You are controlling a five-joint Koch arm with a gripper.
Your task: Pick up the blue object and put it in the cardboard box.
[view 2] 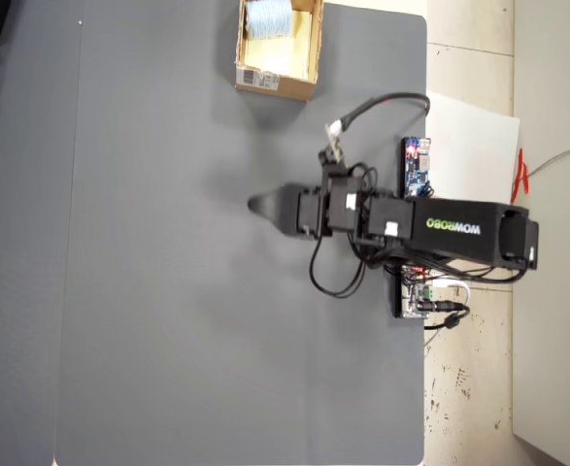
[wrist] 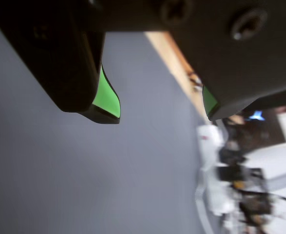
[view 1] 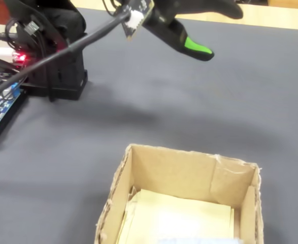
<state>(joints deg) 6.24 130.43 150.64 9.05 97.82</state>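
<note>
A grey mat [view 2: 168, 291] covers the table (white paper sheet [view 2: 469, 146] beside it).

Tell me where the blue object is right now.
In the overhead view the blue object lies inside the cardboard box at the top edge, well away from the gripper.

In the overhead view, my hand [view 2: 257, 205] hung over the middle of the surface [view 2: 168, 320], with the arm's base to its right at the surface's right edge. The cardboard box [view 2: 277, 82] sat at the far edge, well apart from the hand, and the blue object [view 2: 268, 17] lay inside it.
</note>
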